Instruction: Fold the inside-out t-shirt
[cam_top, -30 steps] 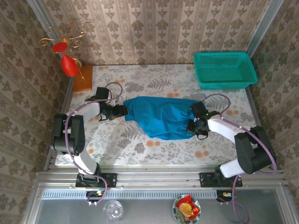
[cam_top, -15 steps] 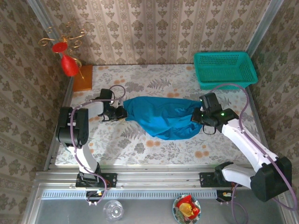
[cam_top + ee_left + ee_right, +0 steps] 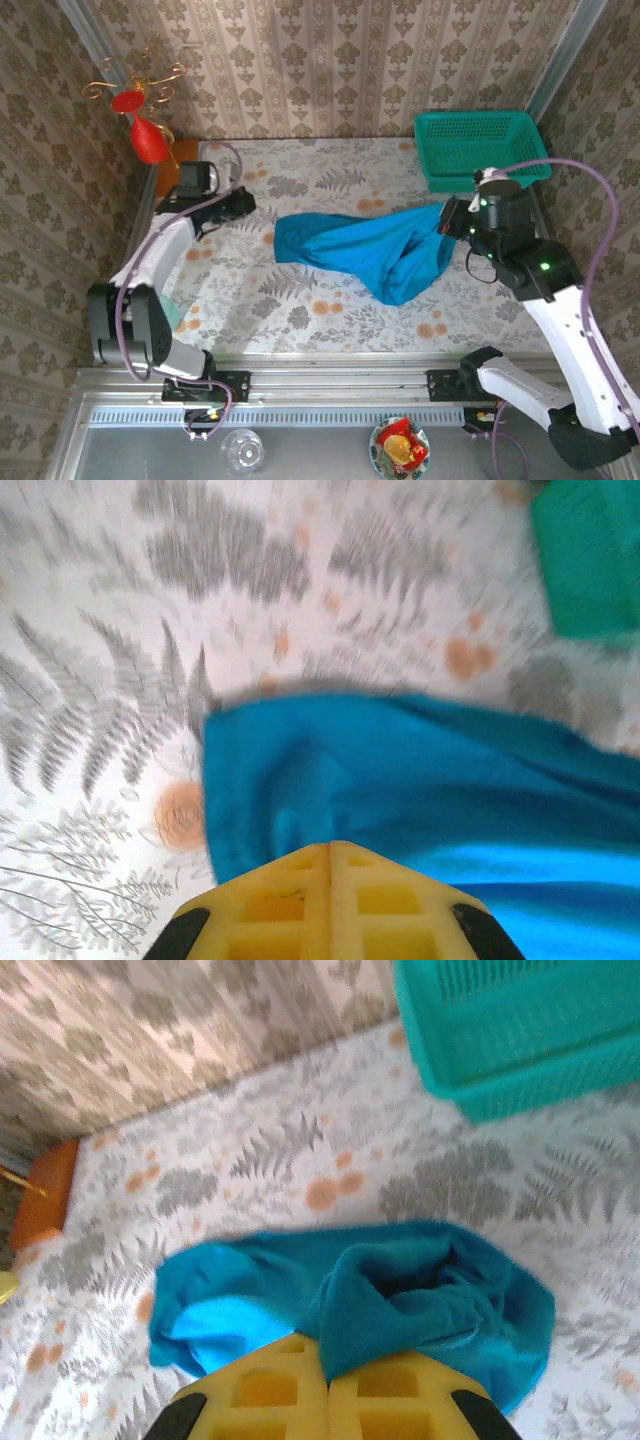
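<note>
**Right gripper** (image 3: 326,1365): pads clamped on a bunched fold of the inside-out t-shirt (image 3: 360,250), whose right end rises to the pads.
**Left gripper** (image 3: 331,850): pads pressed together, holding nothing. In the top view it sits apart from the shirt's left edge, at the shirt's 10 o'clock.
**T-shirt**: blue, stretched across the middle of the floral table (image 3: 330,310).
**Surroundings**: teal basket (image 3: 482,148) at the table's 1 o'clock, just beyond the right gripper. Brown block (image 3: 168,165) and red ornament (image 3: 148,138) at 10 o'clock, behind the left arm.
</note>
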{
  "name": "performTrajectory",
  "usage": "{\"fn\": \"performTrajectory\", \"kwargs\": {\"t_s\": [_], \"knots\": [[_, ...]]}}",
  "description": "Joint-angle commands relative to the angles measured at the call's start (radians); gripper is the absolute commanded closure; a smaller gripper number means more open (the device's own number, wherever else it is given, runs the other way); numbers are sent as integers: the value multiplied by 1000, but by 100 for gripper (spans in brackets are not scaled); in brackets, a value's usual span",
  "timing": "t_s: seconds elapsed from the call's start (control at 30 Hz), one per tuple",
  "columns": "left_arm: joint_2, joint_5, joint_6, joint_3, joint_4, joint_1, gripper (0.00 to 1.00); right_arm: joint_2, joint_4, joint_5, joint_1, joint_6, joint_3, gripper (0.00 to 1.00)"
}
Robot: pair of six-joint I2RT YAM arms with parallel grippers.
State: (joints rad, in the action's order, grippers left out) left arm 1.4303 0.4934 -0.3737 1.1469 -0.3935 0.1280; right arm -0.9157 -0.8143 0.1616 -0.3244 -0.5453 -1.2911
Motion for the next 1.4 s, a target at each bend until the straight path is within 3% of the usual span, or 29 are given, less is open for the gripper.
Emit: {"fn": "performTrajectory", "kwargs": {"t_s": [0.0,0.1,0.2,0.23,0.33,0.57,0.83,0.97,1.03,1.2,1.37], "knots": [[-139,-22,2,48,-95,-54,100,63,-13,110,2,61,-92,100],[-244,-25,3,75,-121,-97,100,108,27,92,2,94,-143,100],[-279,24,18,116,-144,-96,100,115,87,-42,2,113,-186,100],[-275,47,18,122,-148,-84,100,110,108,-93,2,112,-201,100],[-261,65,25,108,-125,-10,87,65,175,-233,2,90,-256,100],[-194,61,0,-7,14,182,64,-95,372,-436,-1,-10,-431,100],[-187,8,1,-51,28,212,58,-216,530,-564,-11,-103,-601,100],[-195,-30,16,-43,0,204,56,-235,499,-529,-12,-67,-675,100],[-200,-49,15,-44,-7,199,55,-237,429,-454,-11,-32,-700,100],[-202,-67,12,-50,-15,193,53,-209,172,-95,4,54,-642,100],[-165,-52,19,-57,-42,193,50,-132,30,153,104,100,-388,100]]}}
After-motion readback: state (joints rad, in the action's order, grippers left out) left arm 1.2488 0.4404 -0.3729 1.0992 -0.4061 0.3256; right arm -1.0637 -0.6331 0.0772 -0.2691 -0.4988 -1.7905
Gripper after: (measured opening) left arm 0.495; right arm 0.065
